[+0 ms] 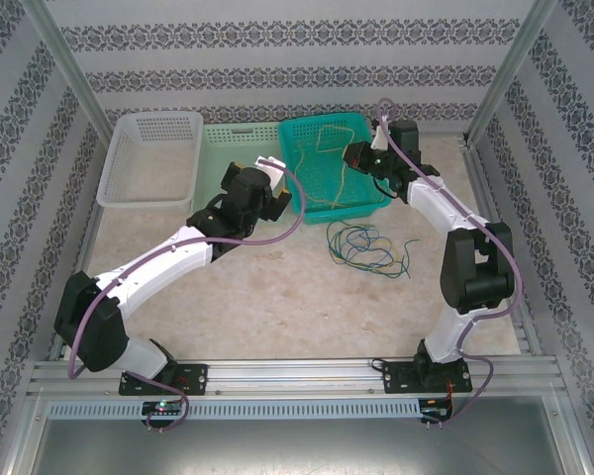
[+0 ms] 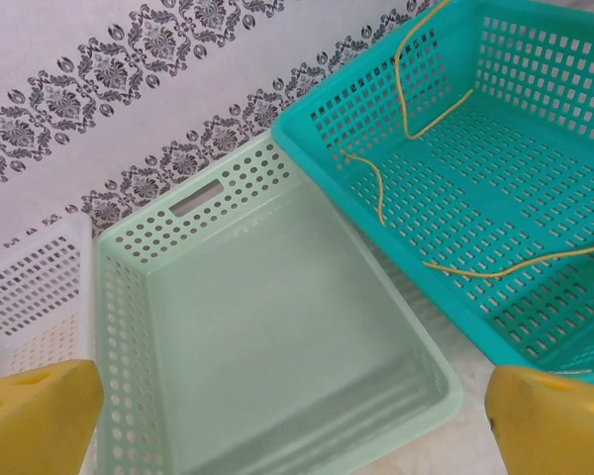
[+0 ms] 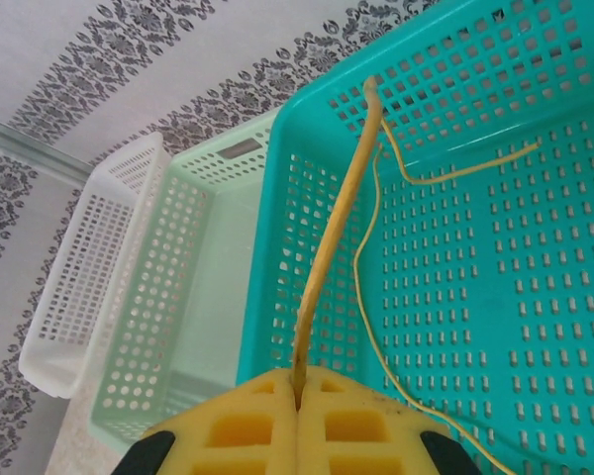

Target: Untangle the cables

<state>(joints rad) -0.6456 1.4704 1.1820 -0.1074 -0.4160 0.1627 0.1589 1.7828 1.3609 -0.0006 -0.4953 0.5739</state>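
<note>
The right gripper (image 3: 299,396), pads shut on the thin yellow wire (image 3: 335,237), holds it over the teal perforated plastic basket (image 3: 574,327). The left gripper (image 2: 297,426) gapes wide, empty. The green-and-blue wire tangle (image 1: 364,247) lies on the table (image 1: 257,297). Step, as judged: depositing the yellow strand; the next move calls for release.

My right claw (image 1: 360,156) hangs over the teal basket (image 1: 317,120), a yellow cable (image 1: 323,139) looping inside it; green and blue cables (image 1: 366,247) lie tangled on the table (image 1: 277,297) just beside.
</note>
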